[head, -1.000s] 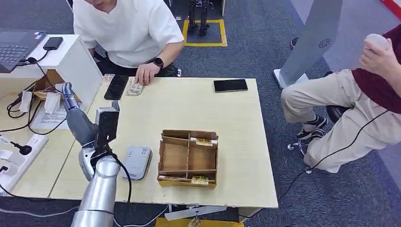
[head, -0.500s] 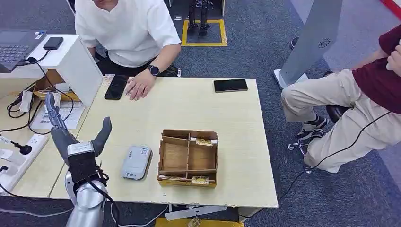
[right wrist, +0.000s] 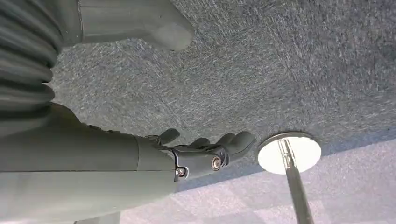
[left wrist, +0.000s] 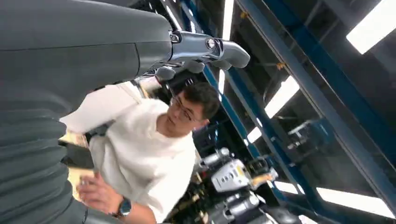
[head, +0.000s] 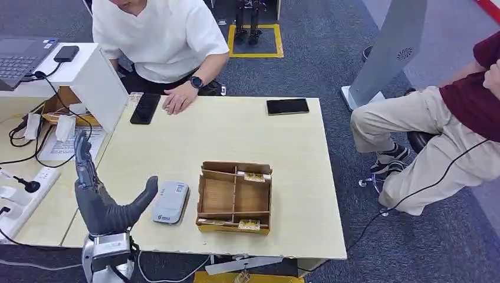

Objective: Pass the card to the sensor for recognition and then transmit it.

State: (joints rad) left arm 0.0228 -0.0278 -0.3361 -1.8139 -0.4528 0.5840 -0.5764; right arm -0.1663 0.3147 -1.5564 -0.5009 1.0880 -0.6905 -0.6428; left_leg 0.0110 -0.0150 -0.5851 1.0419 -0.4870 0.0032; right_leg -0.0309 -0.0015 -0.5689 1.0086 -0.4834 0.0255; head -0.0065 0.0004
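Two robot hands figure in this scene, and neither holds anything. From the head view, the left hand (head: 106, 203) is raised upright at the near left corner of the pale wooden worktop (head: 295, 177), fingers (head: 82, 162) straight and spread apart, thumb angled toward the grey card sensor (head: 170, 201) just beside it. Its palm faces the seated person in a white shirt (head: 159, 35), which reads as the open pose after a handover or a readiness to reach again.

Beside the sensor stands a brown divided tray (head: 234, 196). Cards (head: 255, 176) lie in its far compartment, and more cards (head: 249, 224) rest along its near edge, likely kept there so the hand can pick one and carry it the short way to the sensor.

A black phone (head: 144, 108) lies by the person's hand (head: 176, 102); another phone (head: 287, 107) lies at the far right corner.

From the right wrist view, the right hand (right wrist: 205, 151) hangs over grey carpet (right wrist: 289, 70), fingers loosely apart and empty.
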